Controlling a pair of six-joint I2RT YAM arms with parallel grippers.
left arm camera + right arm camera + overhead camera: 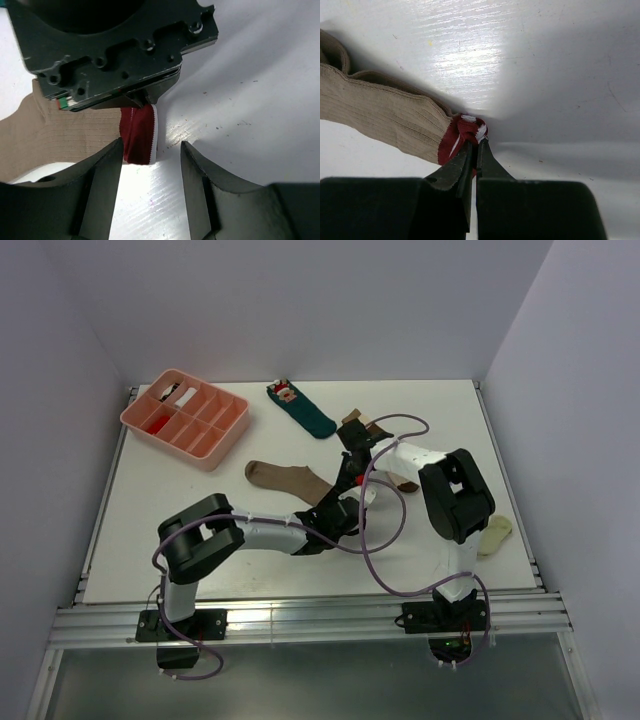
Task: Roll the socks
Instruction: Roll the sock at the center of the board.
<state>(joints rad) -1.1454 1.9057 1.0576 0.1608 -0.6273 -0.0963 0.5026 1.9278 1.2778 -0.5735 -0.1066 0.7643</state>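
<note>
A white table (150, 500) bears a pink plastic compartment tray (170, 447) far left and a dark teal figured sock (305, 410) far centre. A plain tan-brown fabric sock (285, 477) lies mid-table, a cream brown-banded sock (360, 423) further right, a pale cream sock (495, 537) near right.

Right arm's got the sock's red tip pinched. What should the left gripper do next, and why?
Probably close the left gripper on the red tip of the tan sock. Its open fingers straddle that tip, right beside where the right gripper is shut on it, so a second hold could start the roll.
</note>
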